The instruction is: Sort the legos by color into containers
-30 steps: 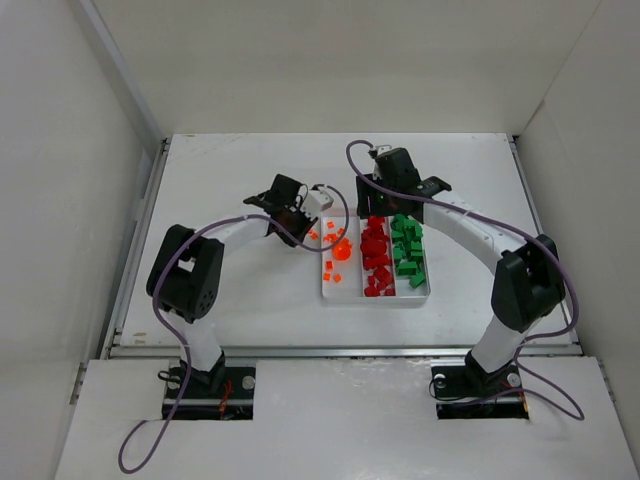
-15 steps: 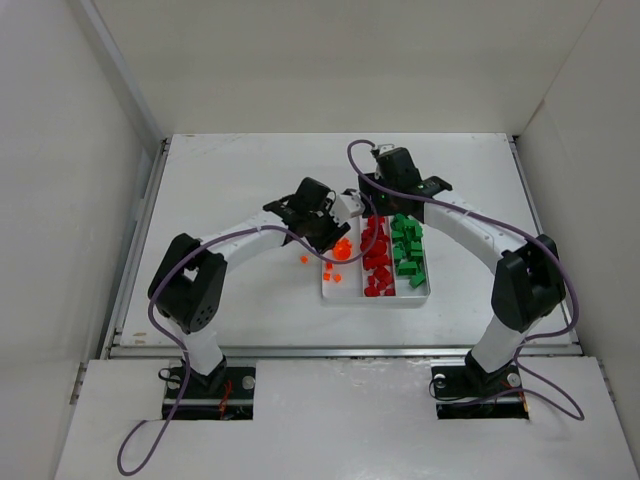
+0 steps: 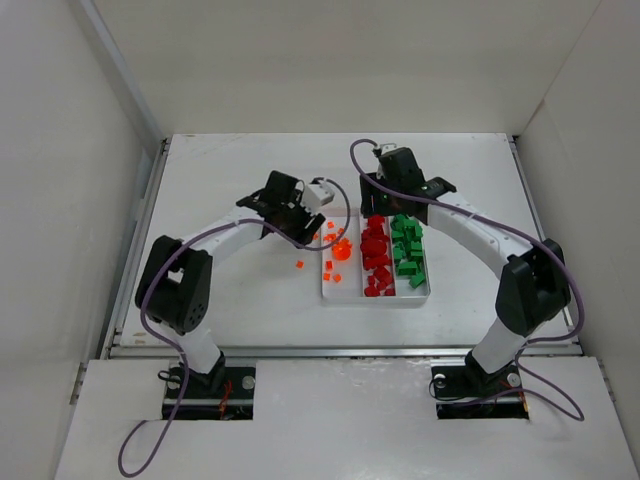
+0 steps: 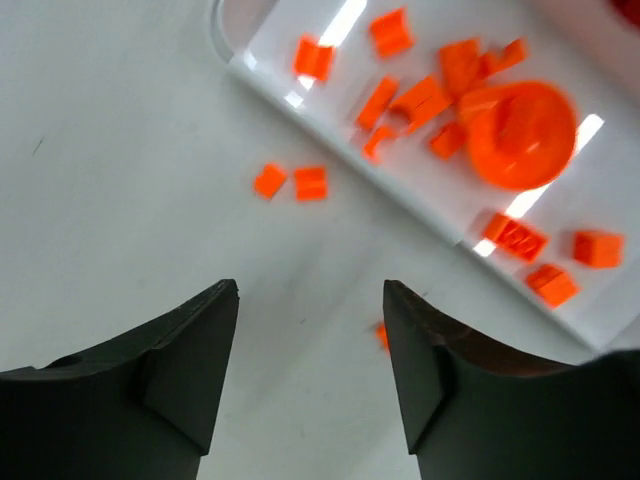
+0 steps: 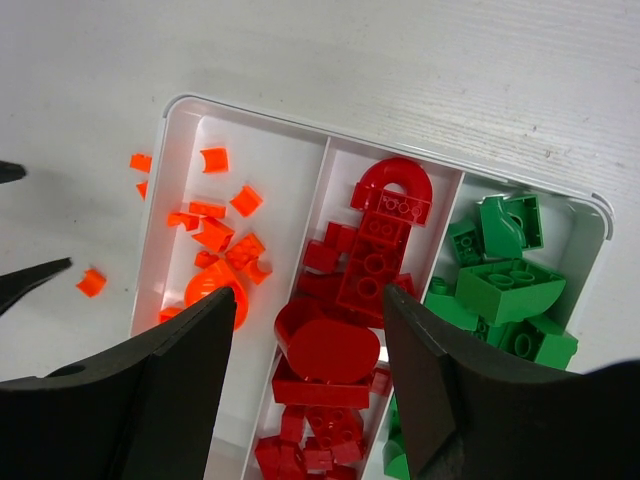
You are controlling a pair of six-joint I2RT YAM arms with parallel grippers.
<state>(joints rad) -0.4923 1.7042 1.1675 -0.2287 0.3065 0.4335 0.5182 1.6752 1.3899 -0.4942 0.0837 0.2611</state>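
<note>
The left claw [image 4: 310, 300] hangs spread and empty over the table, just outside the tray [image 5: 270, 160]. Two small orange bricks [image 4: 310, 183] lie side by side ahead of it, near the tray's edge. A third orange piece [image 4: 383, 335], blurred, seems to sit by its right finger.

Best to take one brick at a time: centre the fingers over it, come straight down, and close gently so it does not squirt away. Then clear the rim and release low in the left compartment, among the orange ones.

The right claw [image 5: 308, 300] is spread and empty above the red bricks [image 5: 385, 240] and green bricks [image 5: 500, 290].
</note>
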